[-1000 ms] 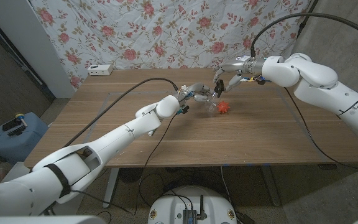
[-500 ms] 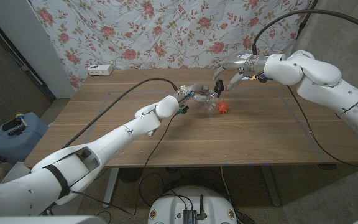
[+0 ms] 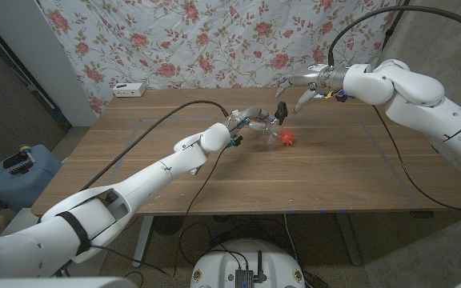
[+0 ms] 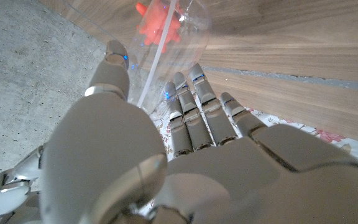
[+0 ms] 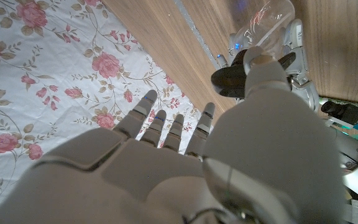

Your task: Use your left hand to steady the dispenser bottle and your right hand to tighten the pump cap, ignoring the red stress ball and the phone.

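Our left hand [image 3: 252, 117] grips the clear dispenser bottle [image 3: 269, 128] upright, while our right hand [image 3: 302, 84], fingers spread and empty, hangs just beyond and above its black pump cap [image 3: 280, 110].

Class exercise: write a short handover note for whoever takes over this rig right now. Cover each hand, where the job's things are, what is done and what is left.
Left hand: holds the clear dispenser bottle on the table.
Right hand: open, raised above and beside the black pump cap, apparently off it.
Red stress ball: beside the bottle; leave it.
Done: bottle steadied.
Left: draw the right hand away from the cap; whether it is tight cannot be told.
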Controlling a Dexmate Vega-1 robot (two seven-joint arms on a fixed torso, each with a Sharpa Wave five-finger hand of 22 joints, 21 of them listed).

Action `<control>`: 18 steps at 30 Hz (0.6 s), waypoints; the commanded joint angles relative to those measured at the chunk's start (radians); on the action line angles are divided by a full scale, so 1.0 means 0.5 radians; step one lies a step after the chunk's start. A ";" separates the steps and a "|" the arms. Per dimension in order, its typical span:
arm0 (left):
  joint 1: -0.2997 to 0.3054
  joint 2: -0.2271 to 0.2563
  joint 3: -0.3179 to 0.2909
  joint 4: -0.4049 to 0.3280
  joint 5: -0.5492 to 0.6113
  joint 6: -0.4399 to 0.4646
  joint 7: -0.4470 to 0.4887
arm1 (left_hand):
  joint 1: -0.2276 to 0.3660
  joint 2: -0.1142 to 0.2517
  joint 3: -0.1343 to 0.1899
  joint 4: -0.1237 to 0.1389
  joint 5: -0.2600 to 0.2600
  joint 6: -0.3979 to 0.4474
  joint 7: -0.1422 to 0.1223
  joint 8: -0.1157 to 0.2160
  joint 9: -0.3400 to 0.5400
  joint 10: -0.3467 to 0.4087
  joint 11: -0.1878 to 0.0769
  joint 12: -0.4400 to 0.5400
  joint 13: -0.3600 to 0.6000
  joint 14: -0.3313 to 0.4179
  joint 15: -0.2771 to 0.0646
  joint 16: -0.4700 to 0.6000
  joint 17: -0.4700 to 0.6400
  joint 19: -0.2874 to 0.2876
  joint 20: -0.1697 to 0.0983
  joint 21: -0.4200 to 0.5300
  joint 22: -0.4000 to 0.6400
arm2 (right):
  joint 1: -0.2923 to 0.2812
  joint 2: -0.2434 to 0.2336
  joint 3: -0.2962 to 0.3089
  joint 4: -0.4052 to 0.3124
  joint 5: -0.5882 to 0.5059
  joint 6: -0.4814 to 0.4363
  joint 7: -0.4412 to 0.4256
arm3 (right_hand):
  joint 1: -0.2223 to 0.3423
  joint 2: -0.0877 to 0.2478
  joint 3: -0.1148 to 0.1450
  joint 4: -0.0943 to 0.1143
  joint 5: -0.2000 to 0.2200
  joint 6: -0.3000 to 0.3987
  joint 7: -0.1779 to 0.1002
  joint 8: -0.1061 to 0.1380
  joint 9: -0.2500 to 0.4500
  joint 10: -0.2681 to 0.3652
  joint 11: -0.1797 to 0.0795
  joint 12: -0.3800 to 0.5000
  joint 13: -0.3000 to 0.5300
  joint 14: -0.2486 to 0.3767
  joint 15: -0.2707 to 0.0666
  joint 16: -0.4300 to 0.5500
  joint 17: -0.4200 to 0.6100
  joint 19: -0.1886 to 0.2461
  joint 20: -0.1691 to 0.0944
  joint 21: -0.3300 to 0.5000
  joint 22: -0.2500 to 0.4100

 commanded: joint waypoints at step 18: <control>0.043 -0.042 -0.037 0.041 -0.035 -0.048 0.129 | -0.054 0.169 0.236 0.225 0.013 0.125 -0.114 0.010 0.002 0.055 -0.036 0.015 0.007 0.007 -0.143 0.008 0.010 0.004 -0.151 0.000 0.005 | -0.063 0.001 0.110 0.015 0.117 -0.198 -0.135 | -0.090 0.043 -0.032 0.049 0.008 -0.097 -0.001 0.013 -0.004 0.071 0.070 0.042 0.000 0.016 0.005 0.027 0.005 0.115 -0.119 0.041 0.001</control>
